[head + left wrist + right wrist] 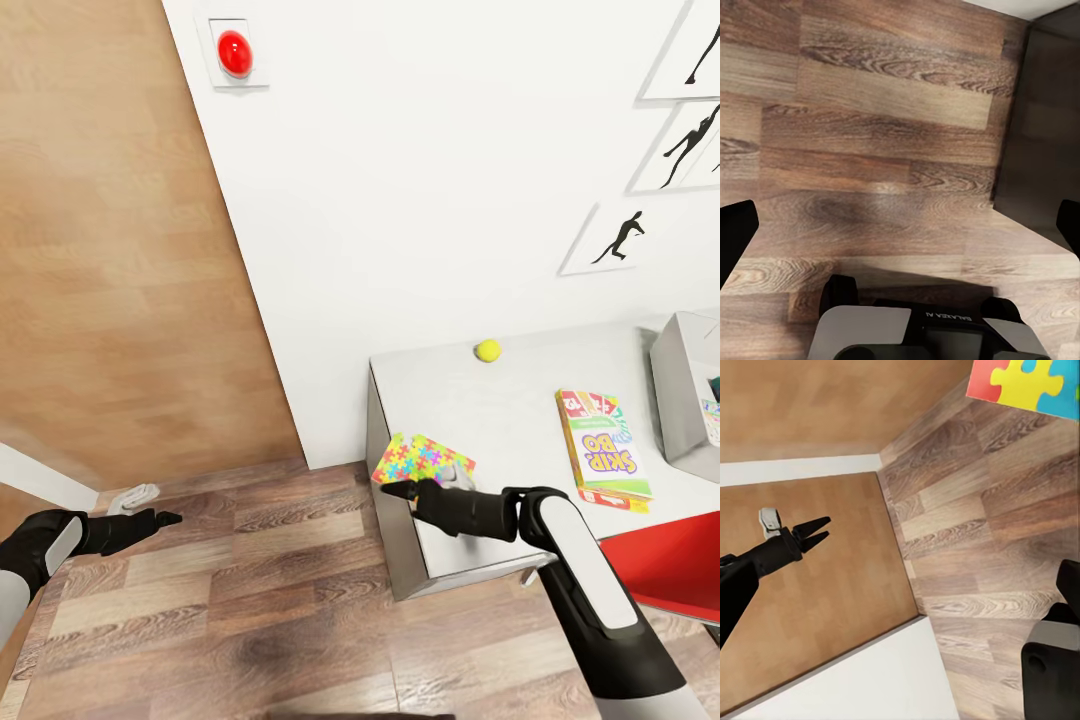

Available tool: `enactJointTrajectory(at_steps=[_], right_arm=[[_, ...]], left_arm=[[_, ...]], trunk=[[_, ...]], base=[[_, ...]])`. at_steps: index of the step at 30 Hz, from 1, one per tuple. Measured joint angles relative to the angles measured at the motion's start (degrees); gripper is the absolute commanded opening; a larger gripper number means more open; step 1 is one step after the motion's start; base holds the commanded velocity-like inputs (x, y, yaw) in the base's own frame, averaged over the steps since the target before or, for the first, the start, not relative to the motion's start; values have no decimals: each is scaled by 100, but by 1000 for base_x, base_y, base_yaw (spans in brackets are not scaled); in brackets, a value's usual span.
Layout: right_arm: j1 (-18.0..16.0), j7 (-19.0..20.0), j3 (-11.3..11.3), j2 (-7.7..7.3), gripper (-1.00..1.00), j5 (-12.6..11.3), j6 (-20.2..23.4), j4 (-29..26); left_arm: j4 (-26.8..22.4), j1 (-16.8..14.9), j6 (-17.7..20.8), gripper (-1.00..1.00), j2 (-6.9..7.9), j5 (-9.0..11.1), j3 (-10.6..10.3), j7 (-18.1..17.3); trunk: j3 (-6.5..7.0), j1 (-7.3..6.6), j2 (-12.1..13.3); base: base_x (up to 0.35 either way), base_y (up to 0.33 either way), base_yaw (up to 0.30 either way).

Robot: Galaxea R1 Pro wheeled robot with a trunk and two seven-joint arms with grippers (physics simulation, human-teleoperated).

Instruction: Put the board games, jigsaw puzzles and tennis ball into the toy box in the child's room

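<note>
Overhanging the table (500, 420) corner, the jigsaw puzzles (423, 460) lie flat – right gripper (392, 490) at their 6 o'clock edge, grip unclear – left gripper (168, 518) wide open, empty.

"SKIP-BO" on board game box (604, 444), upside down.

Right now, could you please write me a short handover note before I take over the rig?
Left gripper: open, empty, low over the floor, off the table.
Right gripper: looks open, empty, at the table's corner just short of the puzzles.
On the table: puzzles overhanging the corner, ball near the wall, Skip-Bo beside the toy box.
Done: something colourful lies in the box; I cannot tell what.
Left: puzzles, ball and Skip-Bo into the box, then check the bed's games.
</note>
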Motion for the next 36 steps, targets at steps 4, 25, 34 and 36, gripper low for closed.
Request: enactJointTrajectory(at_steps=[4, 25, 34, 36], right_arm=[[30, 1, 3, -26, 100, -5, 0, 14], [397, 26, -45, -720, 100, -166, 0, 18], [789, 90, -102, -821, 100, -476, 1, 12], [806, 126, -109, -815, 100, -486, 1, 14]], left_arm=[[-1, -1, 0, 100, 0, 3, 0, 0], [-2, 0, 0, 100, -114, 0, 2, -7], [-4, 0, 0, 100, -106, 0, 9, -9], [-3, 0, 0, 100, -106, 0, 9, -9]], trunk=[[0, 0, 0], [0, 0, 0], [1, 0, 0], [8, 0, 0]], base=[[0, 0, 0], [0, 0, 0], [0, 0, 1], [0, 0, 29]])
